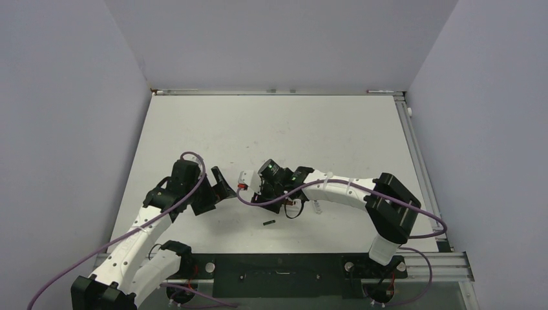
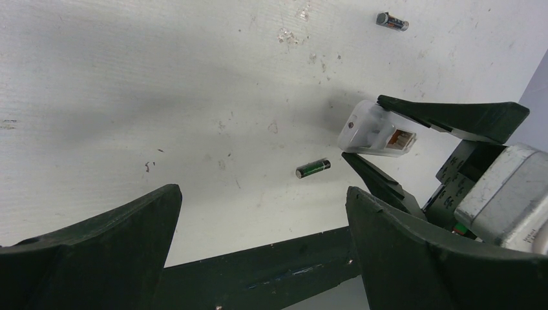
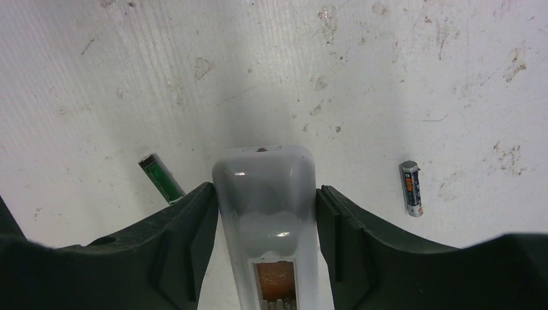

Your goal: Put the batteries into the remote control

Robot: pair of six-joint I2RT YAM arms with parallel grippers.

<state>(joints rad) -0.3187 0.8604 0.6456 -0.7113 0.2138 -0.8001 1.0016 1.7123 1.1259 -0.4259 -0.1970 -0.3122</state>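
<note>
Nearest, the green-labelled battery (image 1: pixel 269 223) lies loose on the table (image 1: pixel 291 129), just on the near side of the remote control (image 3: pixel 265 177). At mid-table the right gripper (image 3: pixel 265 200) is clamped across the remote control, slot face up. The left gripper (image 2: pixel 262 197) hangs beside it, jaws fully apart and empty.

Step in hand: presenting the slot; no cell appears seated. Next move, as judged: open the right gripper and let go of the remote control.

Only the wrist views show the second battery (image 3: pixel 411 188); in the top view the arm probably hides it.
</note>
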